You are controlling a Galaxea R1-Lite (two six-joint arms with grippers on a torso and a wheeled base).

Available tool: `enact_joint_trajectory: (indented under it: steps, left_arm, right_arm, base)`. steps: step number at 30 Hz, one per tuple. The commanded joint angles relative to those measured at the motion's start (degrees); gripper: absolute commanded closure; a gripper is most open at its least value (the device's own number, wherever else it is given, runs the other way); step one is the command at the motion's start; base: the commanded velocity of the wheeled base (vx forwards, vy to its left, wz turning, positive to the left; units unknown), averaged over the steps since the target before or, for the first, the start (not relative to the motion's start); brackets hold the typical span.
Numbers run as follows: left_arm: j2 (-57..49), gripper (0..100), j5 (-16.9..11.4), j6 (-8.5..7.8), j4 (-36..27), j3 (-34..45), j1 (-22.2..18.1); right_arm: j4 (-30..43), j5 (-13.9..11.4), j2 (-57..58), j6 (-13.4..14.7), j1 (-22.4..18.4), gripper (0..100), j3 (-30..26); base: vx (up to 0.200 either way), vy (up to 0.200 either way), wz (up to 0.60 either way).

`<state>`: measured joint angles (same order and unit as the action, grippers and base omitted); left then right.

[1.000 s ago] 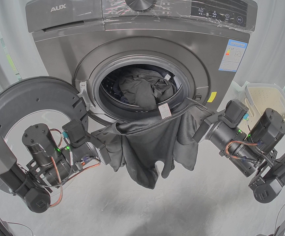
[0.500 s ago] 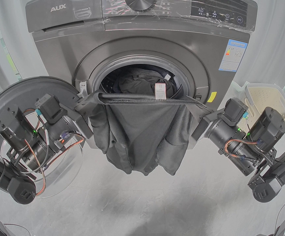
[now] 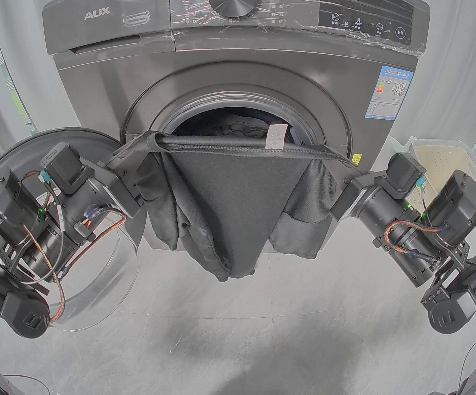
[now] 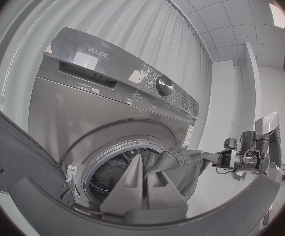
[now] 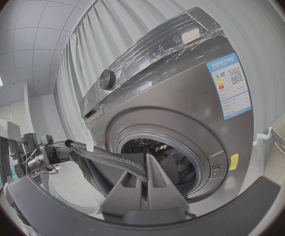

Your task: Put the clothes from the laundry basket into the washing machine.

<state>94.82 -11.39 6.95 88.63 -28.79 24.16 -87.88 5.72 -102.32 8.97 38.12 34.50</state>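
Laundry run, mid-load: the left gripper & right gripper hold a dark garment stretched by its waistband across the front of the washing machine, level w/ the upper part of the drum opening. Each gripper's fingers are closed tight on one end of the band, fabric pinched btwn them, no gap to speak of. The rest of the garment hangs outside the machine, in front of the lower part of the opening & the front panel, its hem off the floor. A white tag sticks up near mid-band. Other dark clothes lie in the drum already. The door stands open on the robot's left, beside the left arm. The laundry basket sits to the right of the machine, behind the right arm. Step in hand, by the look of it: bringing this piece up to the opening, not yet in. Next move prob. calls for both arms to go forward together through the ring, ends drawn closer so the band fits, then release. The risk is the hanging tail snagging on the rim or sliding back out.
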Motion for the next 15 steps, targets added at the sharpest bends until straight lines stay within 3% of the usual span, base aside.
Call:
enact_joint_trajectory:
  steps: [1,15]
  left_arm:
    - [-0.25,100,0.14,-0.01,0.06,0.05,0.01]
    - [0.54,100,0.14,-0.27,0.06,1.02,1.15]
  right_arm:
    - [0.26,0.0,1.33,-0.1,-0.41,100,0.13]
    - [0.34,-0.09,1.94,-0.27,-0.77,100,0.04]
  base:
    - [0.0,0.0,0.0]
    - [0.0,0.0,0.0]
